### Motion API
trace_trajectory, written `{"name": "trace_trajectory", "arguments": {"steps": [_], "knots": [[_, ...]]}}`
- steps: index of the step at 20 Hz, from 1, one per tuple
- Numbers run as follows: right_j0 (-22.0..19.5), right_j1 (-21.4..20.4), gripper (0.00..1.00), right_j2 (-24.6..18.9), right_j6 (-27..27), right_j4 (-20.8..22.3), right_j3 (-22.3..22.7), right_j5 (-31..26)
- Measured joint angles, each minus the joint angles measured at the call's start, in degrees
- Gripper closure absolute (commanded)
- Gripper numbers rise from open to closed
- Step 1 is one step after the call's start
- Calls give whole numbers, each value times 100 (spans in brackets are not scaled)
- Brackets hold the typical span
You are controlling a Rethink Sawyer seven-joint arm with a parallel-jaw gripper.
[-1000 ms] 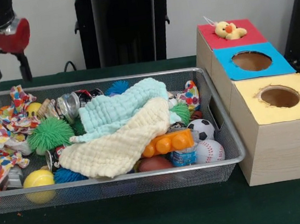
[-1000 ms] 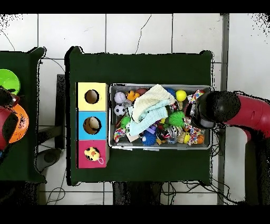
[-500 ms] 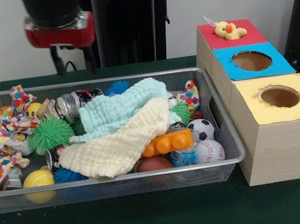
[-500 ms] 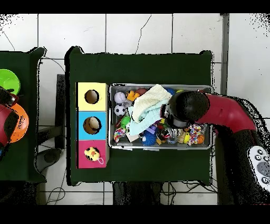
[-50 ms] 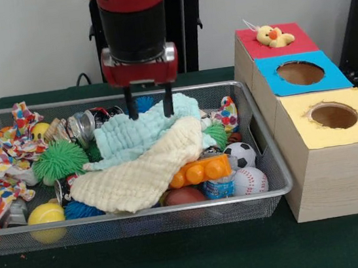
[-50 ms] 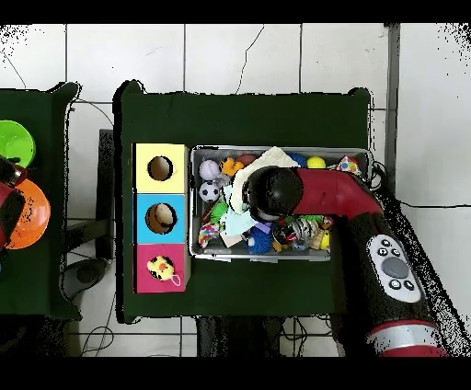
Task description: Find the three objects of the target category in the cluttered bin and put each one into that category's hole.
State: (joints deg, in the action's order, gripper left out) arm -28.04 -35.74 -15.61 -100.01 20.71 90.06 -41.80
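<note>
Hovering over the silver wire-mesh bin point(image 5: 271, 181), the red and black gripper point(image 5: 150, 109) hung with fingers spread and empty, tips just above the pale mint muslin cloth point(image 5: 133, 135). Partly on top of that cloth, a cream muslin cloth point(image 5: 138, 175); beside the cream one, an orange plastic block point(image 5: 200, 171).

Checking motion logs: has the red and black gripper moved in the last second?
Yes. In the front view the red and black gripper went from above the wire mesh bin's left end rightward to above the mint muslin cloth, open.
</note>
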Motion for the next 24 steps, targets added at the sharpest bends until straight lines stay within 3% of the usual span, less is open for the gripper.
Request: {"name": "trace_trajectory", "arguments": {"steps": [7,15,16,24], "knots": [[372,588,0,527,0,266,-17,979],[432,977,0,882,1,199,-324,1046],[432,1001,100,918,1,182,-366,1044],[421,1093,100,1020,1,-9,-571,895]]}}
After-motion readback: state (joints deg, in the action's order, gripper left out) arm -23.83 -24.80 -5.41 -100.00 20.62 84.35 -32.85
